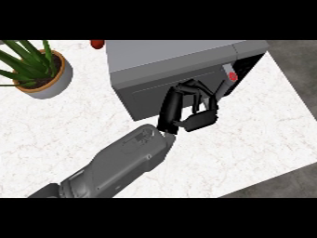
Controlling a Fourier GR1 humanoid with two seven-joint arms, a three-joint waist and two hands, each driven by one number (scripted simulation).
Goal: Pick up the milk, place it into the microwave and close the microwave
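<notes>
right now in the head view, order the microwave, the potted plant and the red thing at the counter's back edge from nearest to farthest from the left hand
From the left hand:
1. Microwave, right at the fingers, its front against them.
2. Red thing, back edge, left of the microwave.
3. Potted plant, far left.

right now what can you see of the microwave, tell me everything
The microwave is a grey box with a flat top, standing at the back of the white marble counter, right of the potted plant. Its front is a plain grey door that looks closed or nearly so, with a dark strip at its right end and a red spot on the grey handle beside it. A black hand lies against the door front, fingers curled against it. Its inside is hidden.
</notes>
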